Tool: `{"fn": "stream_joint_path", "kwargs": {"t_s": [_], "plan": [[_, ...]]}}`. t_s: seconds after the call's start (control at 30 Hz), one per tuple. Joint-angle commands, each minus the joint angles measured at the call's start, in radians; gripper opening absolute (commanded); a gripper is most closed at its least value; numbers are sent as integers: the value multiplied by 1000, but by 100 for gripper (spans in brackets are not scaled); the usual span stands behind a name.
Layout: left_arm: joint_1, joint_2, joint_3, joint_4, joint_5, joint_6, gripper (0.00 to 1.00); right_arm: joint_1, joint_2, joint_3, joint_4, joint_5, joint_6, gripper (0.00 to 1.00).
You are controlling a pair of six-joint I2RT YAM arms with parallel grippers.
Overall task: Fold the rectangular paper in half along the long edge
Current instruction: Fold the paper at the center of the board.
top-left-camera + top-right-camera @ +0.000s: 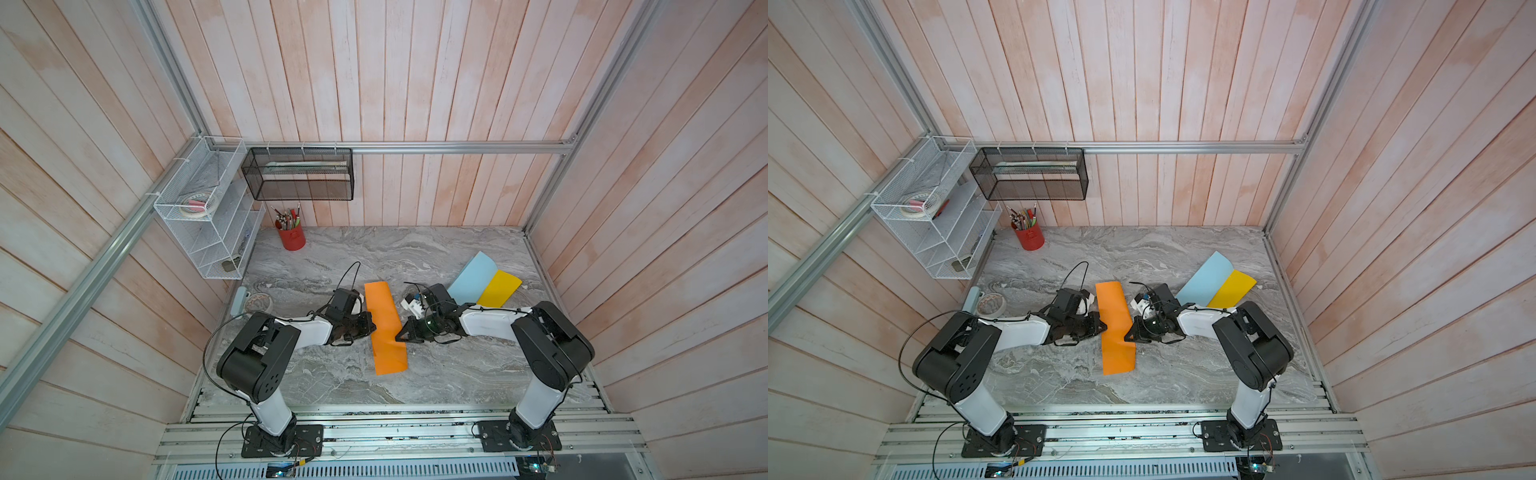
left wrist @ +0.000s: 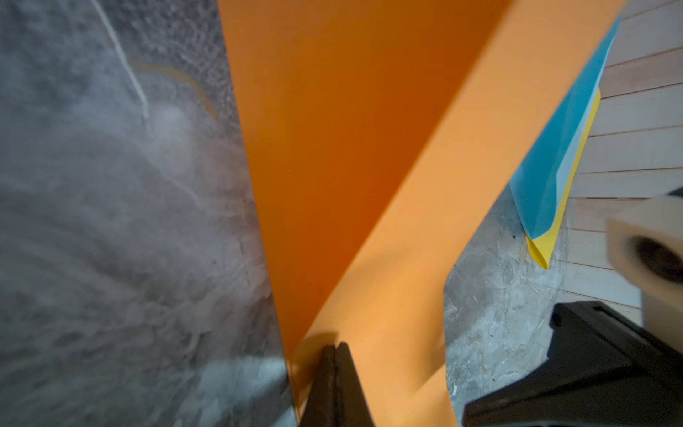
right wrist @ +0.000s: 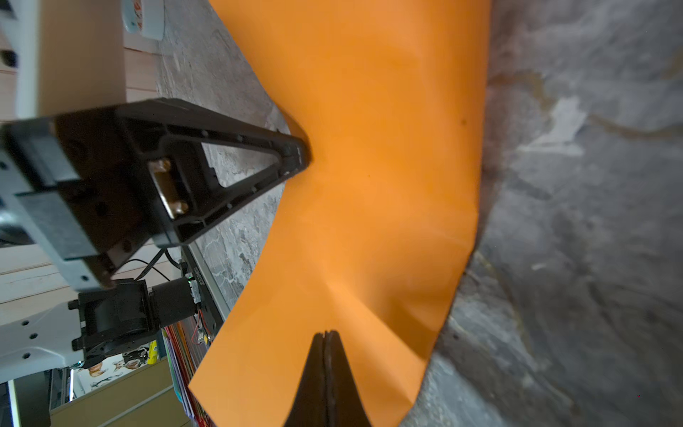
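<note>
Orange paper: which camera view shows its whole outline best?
A top view: the orange paper shows all four corners, with the left gripper and the right gripper shut on its two long edges. The wrist views show only a close, cropped part near each pinch.

L hand [image 1: 372, 326], R hand [image 1: 399, 336] both clamped shut, tips pointing inward twd each other; arms stretched low.
</note>
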Motion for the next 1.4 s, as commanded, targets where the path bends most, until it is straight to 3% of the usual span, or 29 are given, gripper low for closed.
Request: {"fn": "stream_joint_path", "kwargs": {"t_s": [0.0, 0.27, 0.47, 0.7, 0.83, 1.13, 1.37], "plan": [[-9, 50, -22, -121, -52, 21, 0, -1, -2, -70, 18, -1, 26, 0], [-9, 56, -17, -123, -54, 23, 0, -20, -134, -234, -63, 33, 12, 0], [-9, 58, -7, -129, -52, 24, 0, -20, -168, -120, -121, 33, -2, 0], [-9, 56, -3, -142, -57, 26, 0, 36, -68, -31, -93, 15, 12, 0], [-9, 54, -6, -144, -60, 26, 0, 48, -59, -100, -45, 1, 44, 0], [-9, 62, -4, -143, -59, 31, 0, 27, -195, -304, -66, 39, 94, 0], [-9, 61, -13, -136, -58, 26, 0, 21, -194, -150, -115, 35, 60, 0]]}}
